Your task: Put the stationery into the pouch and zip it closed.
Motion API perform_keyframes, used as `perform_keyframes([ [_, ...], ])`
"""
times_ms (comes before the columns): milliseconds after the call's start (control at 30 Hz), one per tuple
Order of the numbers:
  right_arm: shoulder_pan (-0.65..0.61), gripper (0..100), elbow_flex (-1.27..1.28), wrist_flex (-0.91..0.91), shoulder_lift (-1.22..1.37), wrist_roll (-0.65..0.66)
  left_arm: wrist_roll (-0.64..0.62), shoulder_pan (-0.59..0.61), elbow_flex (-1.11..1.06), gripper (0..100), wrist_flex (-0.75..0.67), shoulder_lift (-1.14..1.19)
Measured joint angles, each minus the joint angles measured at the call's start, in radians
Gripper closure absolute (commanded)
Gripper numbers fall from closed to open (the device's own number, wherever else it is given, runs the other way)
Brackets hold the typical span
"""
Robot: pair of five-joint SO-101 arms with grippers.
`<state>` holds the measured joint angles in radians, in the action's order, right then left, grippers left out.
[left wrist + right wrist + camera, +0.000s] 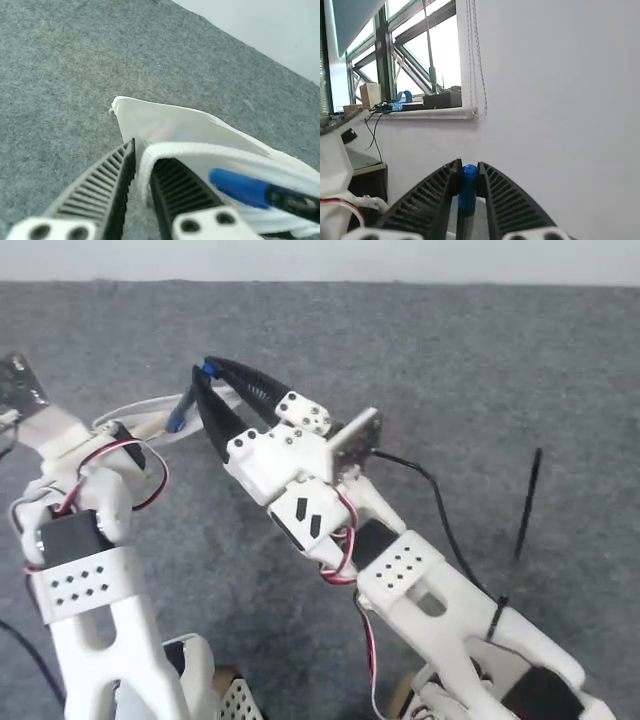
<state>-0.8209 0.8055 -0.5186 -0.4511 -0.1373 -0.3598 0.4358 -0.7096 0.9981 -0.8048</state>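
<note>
- Right now my right gripper [468, 169] is raised off the table, and its jaws are pinched on the blue pen [468, 186], whose capped end sits between the fingertips.
- In the high view, that gripper hangs over the white pouch [140, 412], with the pen angled down toward it.
- My left gripper [141, 152] has its jaws clamped on the pouch rim, with one finger outside the fabric and one inside the mouth.
- Through the left wrist view I see the pouch's mouth held open, with the blue pen's lower part lying within the opening.
- The pouch is held up off the grey table [420, 350] at the far left, just beside the left arm's wrist.
- A thin black zip-tie tail sticks up from my right arm, and neither gripper touches it.
</note>
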Motion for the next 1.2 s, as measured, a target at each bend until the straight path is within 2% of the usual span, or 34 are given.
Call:
perform_keyframes([
  [67,0.0,99.3,0.0,0.0,0.021,0.008,0.0,0.0,0.0,99,0.0,0.0],
  [233,-0.011,99.3,0.012,0.0,0.061,0.135,0.0,-0.002,0.0,99,0.0,0.0],
  [533,-0.1,99.3,0.084,0.0,0.115,0.324,0.0,-0.002,0.0,99,0.0,0.0],
  [733,-0.117,98.5,0.084,0.0,0.18,0.347,0.0,0.0,0.0,99,0.0,0.0],
  [933,-0.121,83.5,0.1,0.0,0.187,0.35,0.0,0.0,0.0,99,0.0,0.0],
  [1200,-0.13,86.8,0.196,0.0,0.063,0.35,0.0,-0.002,0.0,99,0.0,0.0],
])
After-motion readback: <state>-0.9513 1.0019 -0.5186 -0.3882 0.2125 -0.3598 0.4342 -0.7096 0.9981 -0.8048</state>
